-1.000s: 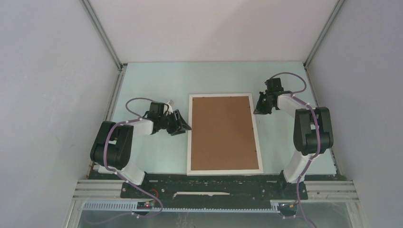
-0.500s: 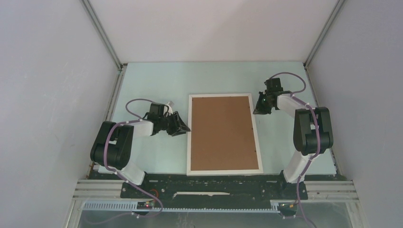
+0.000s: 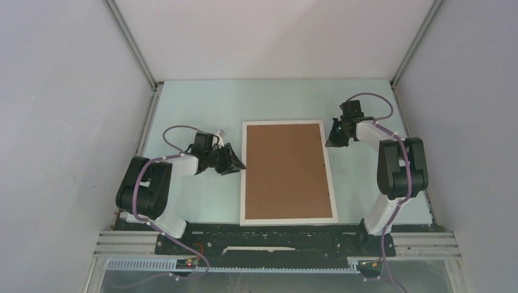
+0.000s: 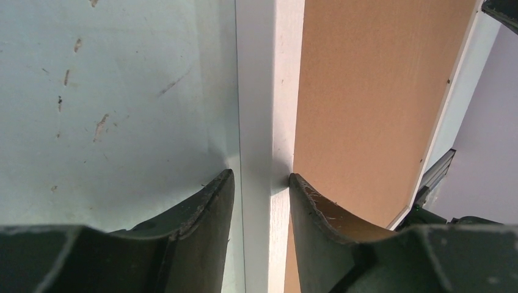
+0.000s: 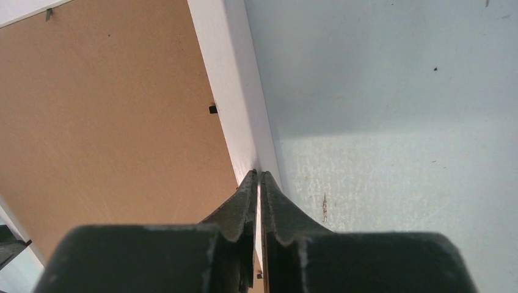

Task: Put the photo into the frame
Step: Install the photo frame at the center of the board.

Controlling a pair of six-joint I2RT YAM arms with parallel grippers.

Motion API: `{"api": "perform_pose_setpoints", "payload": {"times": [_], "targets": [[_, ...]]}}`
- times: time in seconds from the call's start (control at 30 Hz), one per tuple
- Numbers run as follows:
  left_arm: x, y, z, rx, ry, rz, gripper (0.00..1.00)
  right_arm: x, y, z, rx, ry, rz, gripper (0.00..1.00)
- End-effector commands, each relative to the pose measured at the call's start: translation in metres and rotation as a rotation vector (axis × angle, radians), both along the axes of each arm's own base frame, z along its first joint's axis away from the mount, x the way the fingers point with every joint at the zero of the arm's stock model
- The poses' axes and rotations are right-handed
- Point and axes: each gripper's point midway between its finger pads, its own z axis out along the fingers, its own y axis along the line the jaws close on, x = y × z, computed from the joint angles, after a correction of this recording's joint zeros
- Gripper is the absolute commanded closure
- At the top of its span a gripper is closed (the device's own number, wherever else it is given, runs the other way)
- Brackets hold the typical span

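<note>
Left gripper (image 3: 231, 160) hangs low over the left rim of the frame (image 3: 287, 218), about halfway along that side. Its jaws are roughly half open and straddle the narrow white moulding: one finger is over the pale green worktop (image 3: 201, 104) just outside the rim, the other on the inner side where the rim meets the brown backing board (image 3: 286, 170). The left wrist view shows both fingertips close against the moulding, but I cannot tell whether they press on it, and nothing is lifted. The frame lies flat and face down in the middle of the worktop with the backing board filling its opening, which is probably why the arms work at its edges, where there is a lip to catch or steady. The right gripper (image 3: 336, 137) is closed tight with nothing between its fingers. Its joined tips point down at the outer edge of the frame's right rim near the far right corner, which looks like a brace or pusher against sideways sliding, though contact is not clear. The photo is not visible in any view. It may lie beneath the backing board, but that cannot be confirmed.
</note>
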Motion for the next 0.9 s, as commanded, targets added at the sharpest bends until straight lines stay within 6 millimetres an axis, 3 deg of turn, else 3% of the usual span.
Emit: {"api": "perform_pose_setpoints", "payload": {"times": [0.0, 0.1, 0.2, 0.37, 0.47, 0.6, 0.87], "targets": [[-0.017, 0.004, -0.01, 0.065, 0.041, -0.027, 0.52, -0.02, 0.018, -0.006, 0.029, 0.064, 0.042, 0.89], [-0.017, 0.005, -0.012, 0.07, 0.053, -0.024, 0.52, -0.025, 0.015, -0.003, 0.012, 0.078, 0.028, 0.79], [-0.017, 0.004, -0.013, 0.067, 0.063, -0.017, 0.52, -0.044, 0.009, -0.005, -0.023, 0.122, 0.017, 0.73], [-0.012, 0.001, -0.011, 0.057, 0.087, 0.005, 0.53, -0.079, 0.013, -0.004, 0.03, 0.113, 0.027, 0.71], [-0.007, -0.004, -0.011, 0.051, 0.086, 0.0, 0.54, -0.091, 0.014, -0.016, 0.026, 0.134, 0.044, 0.73], [0.007, -0.019, -0.007, 0.0, 0.085, 0.006, 0.59, -0.086, 0.021, -0.02, 0.048, 0.122, 0.058, 0.76], [0.059, -0.053, 0.011, -0.102, 0.038, 0.002, 0.62, -0.06, 0.046, -0.018, 0.188, 0.109, 0.067, 0.77]]}}
